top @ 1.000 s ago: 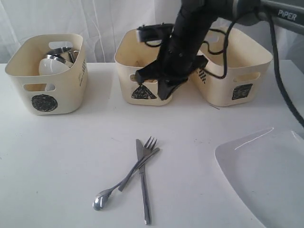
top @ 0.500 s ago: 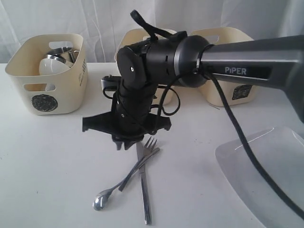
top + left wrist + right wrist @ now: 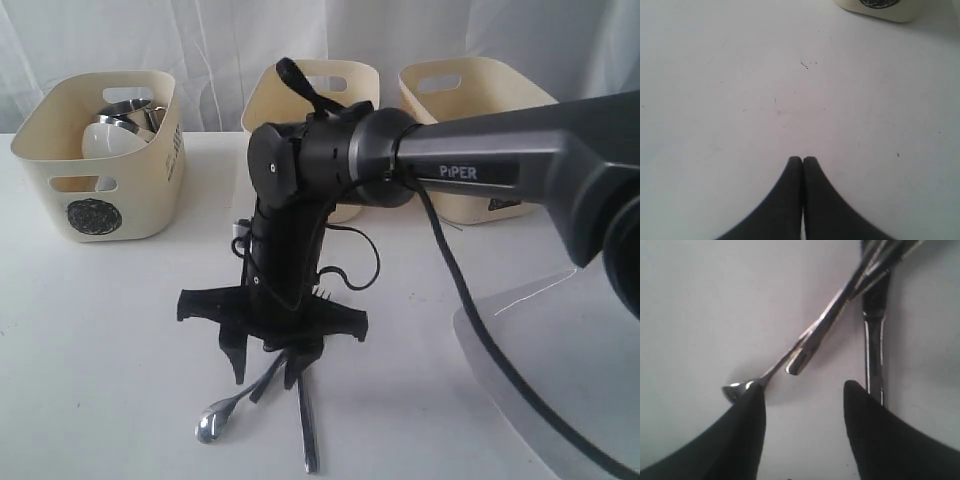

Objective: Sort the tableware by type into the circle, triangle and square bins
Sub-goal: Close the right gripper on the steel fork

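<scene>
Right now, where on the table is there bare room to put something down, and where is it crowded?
Bare: the table between the circle bin and the spoon, and the strip between the knife and the plate. Crowded: the middle, where the open right tool stands over spoon and knife.

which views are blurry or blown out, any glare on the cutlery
Right wrist view: the fingers are dark and soft-edged, the spoon and knife show bright glints. Exterior view: the plate nearly washes out against the white table. Left wrist view: evenly lit, small specks crisp.
</scene>
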